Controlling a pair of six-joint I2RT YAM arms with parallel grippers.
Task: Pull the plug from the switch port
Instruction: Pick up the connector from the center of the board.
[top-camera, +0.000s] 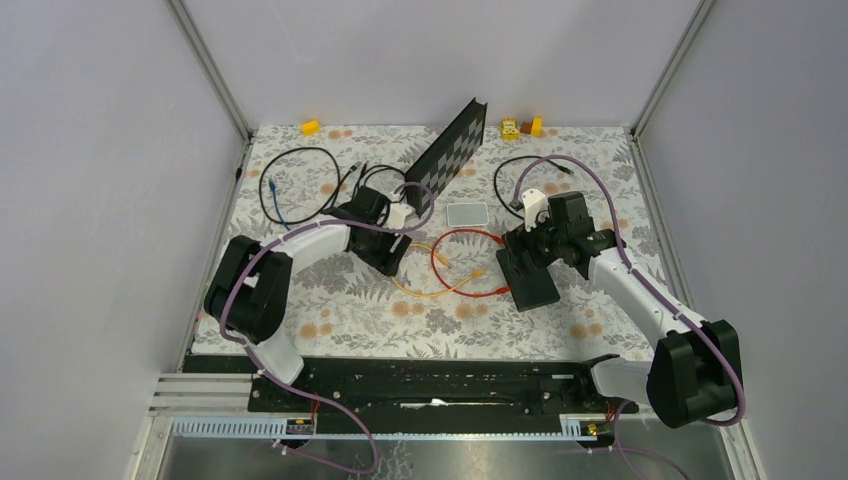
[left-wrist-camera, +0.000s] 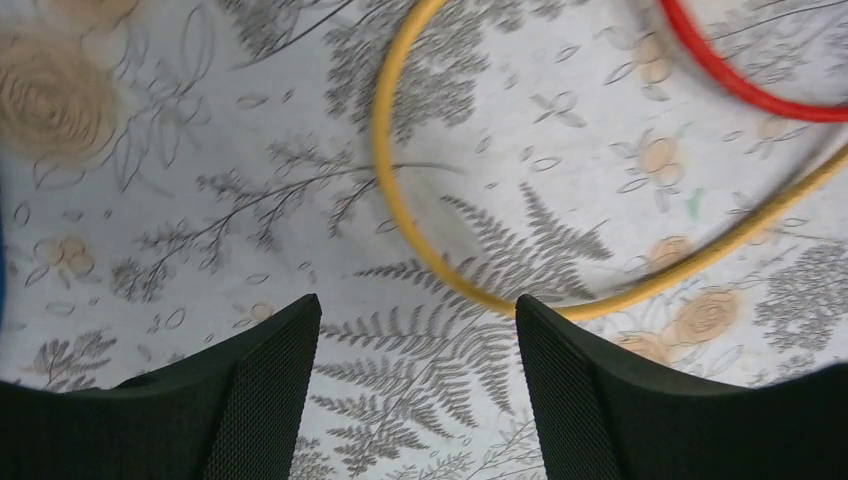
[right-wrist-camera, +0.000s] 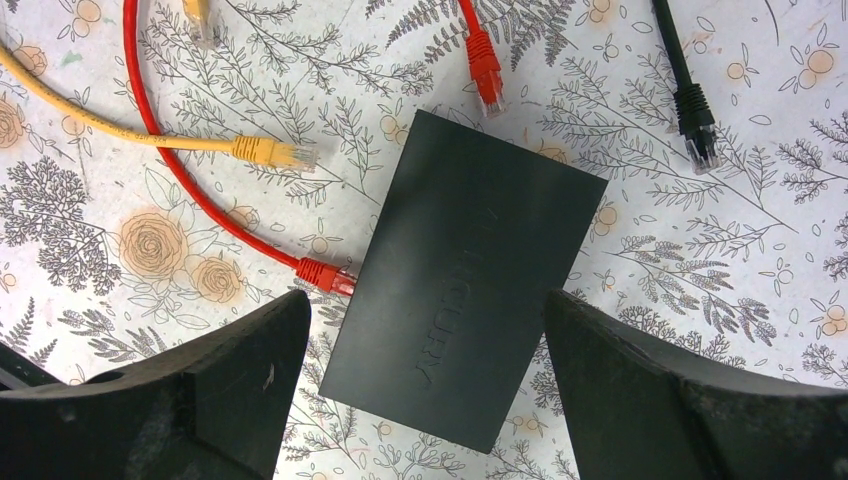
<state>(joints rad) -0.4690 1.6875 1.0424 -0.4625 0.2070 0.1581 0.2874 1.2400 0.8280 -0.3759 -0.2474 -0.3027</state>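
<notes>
A: Black switch (right-wrist-camera: 470, 280): position?
B: Flat on flowered cloth (right-wrist-camera: 700, 250), beneath right gripper (right-wrist-camera: 425, 300); jaws apart, nothing held.
A: Red plug (right-wrist-camera: 322, 273)?
B: Touching switch edge at 9 o'clock.
A: Left gripper (left-wrist-camera: 418, 305)?
B: Likewise spread and empty; yellow cable (left-wrist-camera: 400, 200) at 12 o'clock.

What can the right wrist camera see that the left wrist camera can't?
Only the right wrist view shows the black switch, with a red plug touching its side, plus a loose yellow plug and a black plug. Only the left wrist view shows the left gripper, open and holding nothing. Both show the yellow cable, the red cable and the leafy tablecloth.
</notes>
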